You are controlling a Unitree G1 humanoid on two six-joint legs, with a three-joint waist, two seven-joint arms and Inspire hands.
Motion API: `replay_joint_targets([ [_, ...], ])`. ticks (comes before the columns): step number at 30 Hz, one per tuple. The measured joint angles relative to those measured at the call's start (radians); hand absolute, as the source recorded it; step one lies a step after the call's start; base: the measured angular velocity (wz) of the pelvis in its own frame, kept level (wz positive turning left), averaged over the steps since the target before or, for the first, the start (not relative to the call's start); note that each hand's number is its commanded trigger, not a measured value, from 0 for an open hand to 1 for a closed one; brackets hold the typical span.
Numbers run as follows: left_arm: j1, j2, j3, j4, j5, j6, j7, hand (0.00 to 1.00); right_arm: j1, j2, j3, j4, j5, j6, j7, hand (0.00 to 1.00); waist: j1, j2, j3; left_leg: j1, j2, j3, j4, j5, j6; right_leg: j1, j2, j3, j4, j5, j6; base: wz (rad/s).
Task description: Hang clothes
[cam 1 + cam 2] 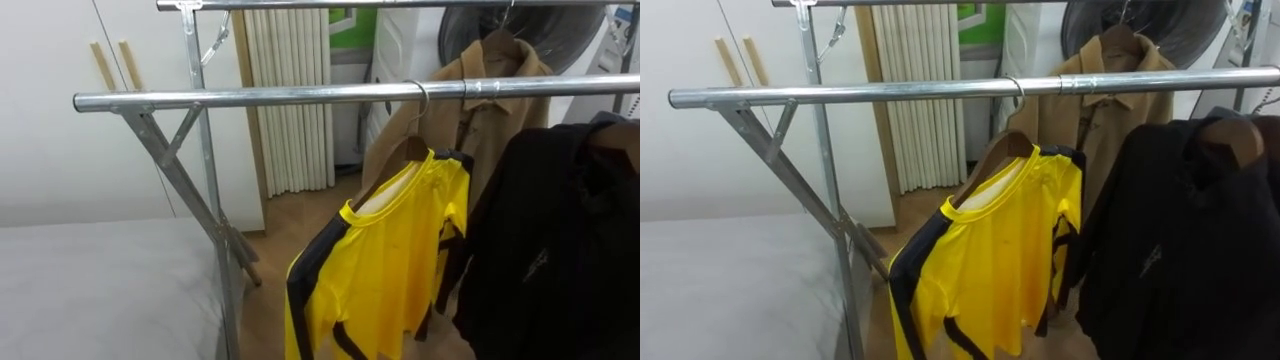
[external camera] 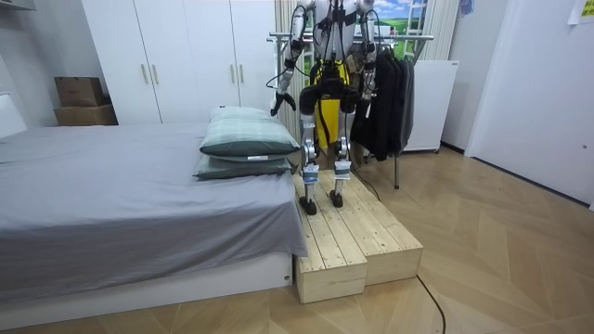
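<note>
A yellow shirt with black trim (image 1: 390,260) hangs on a wooden hanger (image 1: 408,150) whose hook sits over the front steel rail (image 1: 260,97) of the clothes rack. It hangs tilted, its left shoulder low. To its right on the same rail hangs a black garment (image 1: 560,250). A tan coat (image 1: 490,100) hangs on the rail behind. In the room view I stand on a wooden platform (image 2: 362,241) facing the rack, with the left hand (image 2: 277,107) lowered beside the bed and the right hand (image 2: 365,91) down near the dark clothes.
A grey bed (image 1: 90,290) lies to my left, with stacked pillows (image 2: 246,139) at its end. The rack's slanted brace (image 1: 175,170) and upright post stand beside the bed. White wardrobes (image 2: 176,56) line the wall, and a white cabinet (image 2: 432,102) stands past the rack.
</note>
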Motion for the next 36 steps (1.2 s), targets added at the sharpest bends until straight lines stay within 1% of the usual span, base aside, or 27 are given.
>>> replay_joint_targets([
  [6, 0.0, 0.001, 0.0, 0.0, 0.0, 0.0, 0.0, 0.0, -0.002, 0.0, 0.011, 0.0, 0.0, 0.0, -0.001, 0.0, 0.0, -0.006, 0.0016, -0.001, 0.0, 0.001, 0.0, 0.0, 0.0, 0.0, 0.0, 0.0, 0.001, 0.0, 0.0, 0.0],
  [15, 0.0, 0.001, 0.001, 0.002, -0.001, 0.0, -0.002, 0.0, -0.001, 0.006, -0.002, 0.0, 0.0, -0.003, -0.006, 0.0, 0.0, -0.007, 0.003, 0.0, 0.0, 0.001, -0.001, 0.0, 0.0, 0.004, 0.0, 0.001, 0.0, 0.0, 0.0, 0.0],
  [17, 0.0, 0.001, 0.001, 0.002, -0.001, -0.001, -0.004, 0.0, -0.001, 0.006, -0.004, 0.0, 0.001, -0.011, 0.002, 0.0, 0.0, -0.008, 0.0032, 0.0, 0.0, 0.001, -0.001, 0.0, 0.0, 0.004, 0.0, 0.0, 0.001, 0.0, 0.0, 0.0],
  [27, 0.0, 0.006, 0.001, 0.002, -0.026, -0.001, -0.011, 0.0, -0.001, 0.006, -0.002, -0.002, 0.008, -0.01, 0.01, 0.0, 0.004, -0.007, 0.0032, 0.001, 0.0, 0.002, -0.001, 0.0, 0.0, 0.003, 0.001, 0.002, 0.001, -0.001, 0.0, 0.0],
  [36, 0.0, 0.005, 0.002, 0.002, -0.026, -0.001, -0.016, 0.0, -0.003, 0.006, -0.001, -0.003, 0.008, -0.011, 0.012, 0.0, 0.012, -0.001, 0.0044, 0.003, 0.001, 0.002, -0.001, 0.0, 0.0, 0.005, 0.002, 0.0, 0.0, -0.002, -0.001, 0.0],
])
